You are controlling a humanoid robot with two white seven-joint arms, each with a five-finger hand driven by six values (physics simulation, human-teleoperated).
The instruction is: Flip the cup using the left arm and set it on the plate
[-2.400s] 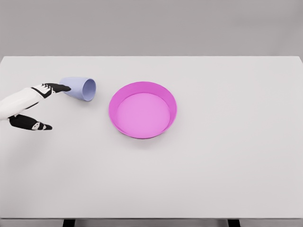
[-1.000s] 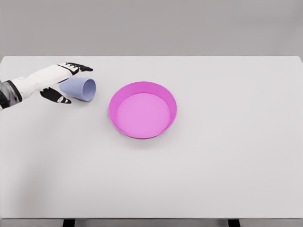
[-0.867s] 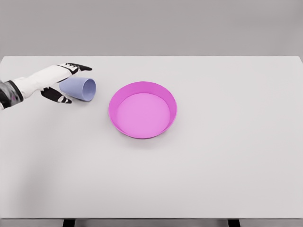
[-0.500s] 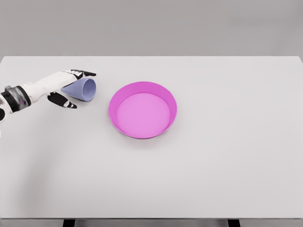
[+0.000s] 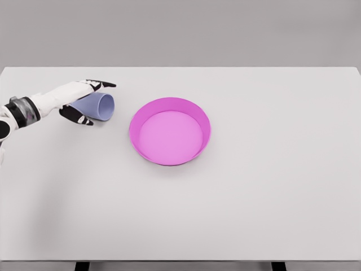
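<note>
one pink plate [image 5: 170, 131] just beside the tipped cup [image 5: 98, 106], left hand [image 5: 72, 97]

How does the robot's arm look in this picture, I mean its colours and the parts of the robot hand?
Only the left arm shows, entering from the left edge. The forearm is white, with a dark grey band at the wrist. The left robot hand has a white back and black fingers bearing small white markings. No cables are visible. The right arm is out of view.

You've got one lavender cup [image 5: 99, 106] toward the table's [image 5: 254, 214] left edge, one magenta plate [image 5: 170, 131] mid-table, and one hand [image 5: 76, 97] in view.
</note>
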